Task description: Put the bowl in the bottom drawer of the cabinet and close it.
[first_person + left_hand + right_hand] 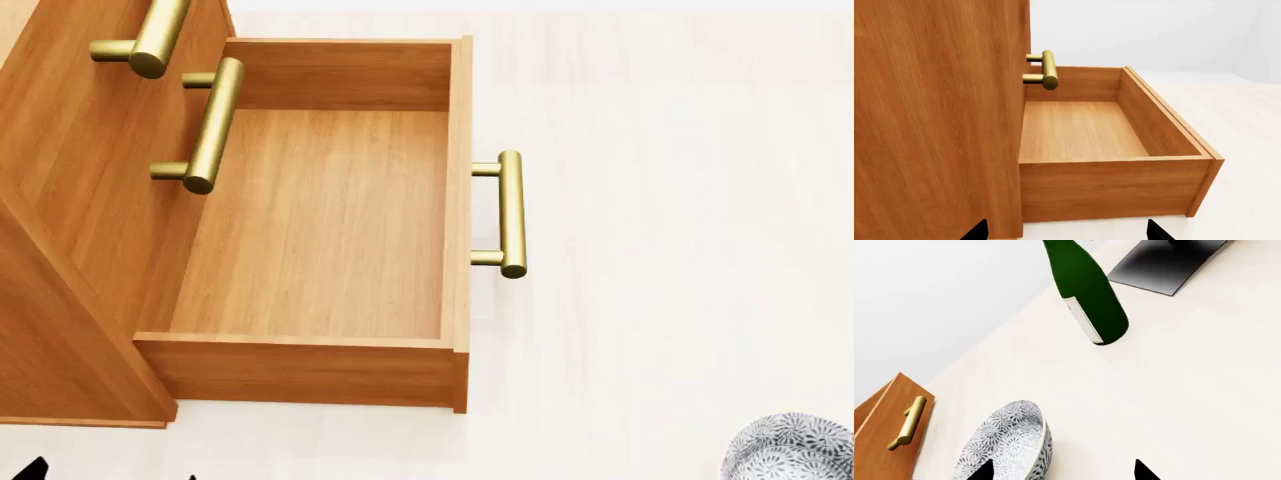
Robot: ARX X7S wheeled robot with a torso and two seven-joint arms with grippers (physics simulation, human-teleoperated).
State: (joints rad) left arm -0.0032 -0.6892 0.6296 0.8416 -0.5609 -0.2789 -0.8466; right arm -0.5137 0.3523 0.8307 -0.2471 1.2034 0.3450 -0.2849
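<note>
Bottom drawer (320, 215) pulled out of cabinet (60, 250), nothing in it; bowl (797, 447) on the pale counter (667, 200), well apart from drawer.

Head view: bowl at lower right edge, partly cut off; drawer's brass handle (510, 213) faces that side. Right wrist view: bowl (1009, 445) just beside one jaw tip, not betw. the two; right gripper (1062, 471) jaws apart. Green bottle (1089, 292) & dark base (1167, 262) farther off. Left gripper (1066, 230): jaws apart, near drawer's side wall.
</note>
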